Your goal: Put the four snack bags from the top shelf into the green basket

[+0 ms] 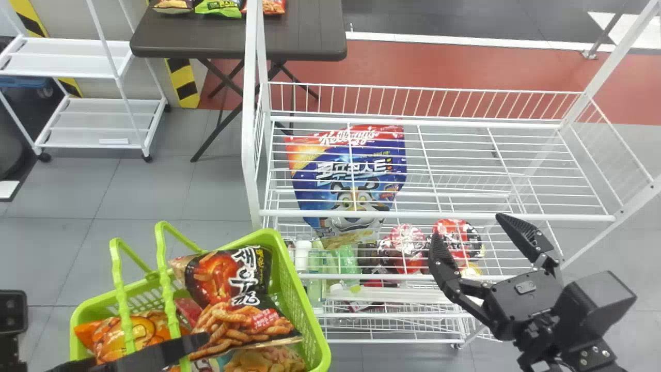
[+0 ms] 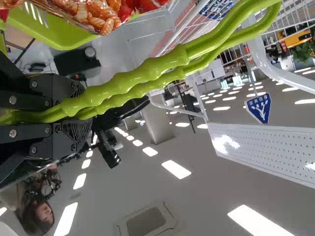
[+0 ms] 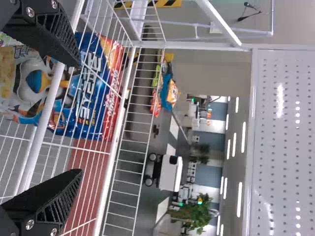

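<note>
My left gripper [image 1: 181, 347] is at the green basket [image 1: 309, 320], lower left in the head view. In the left wrist view, this gripper [image 2: 74, 114] is shut on the two green handles [image 2: 147, 71]. The basket holds several snack bags: a black-and-red one [image 1: 219, 279] lies on top, an orange one [image 1: 137, 330] is at the left, and another [image 1: 266, 360] is at the near side. My right gripper [image 1: 467, 227] stands open at the front edge of the top wire shelf [image 1: 439, 217], with nothing between its fingers; the right wrist view shows this gripper [image 3: 78, 119] too.
Under the top shelf's wires stands a large blue cereal bag [image 1: 356, 175], with bottles [image 1: 315, 268] and red packs [image 1: 408, 243] lower down. White posts [image 1: 250, 113] frame the rack. A dark table [image 1: 304, 31] with snack bags and a white cart [image 1: 98, 119] stand behind.
</note>
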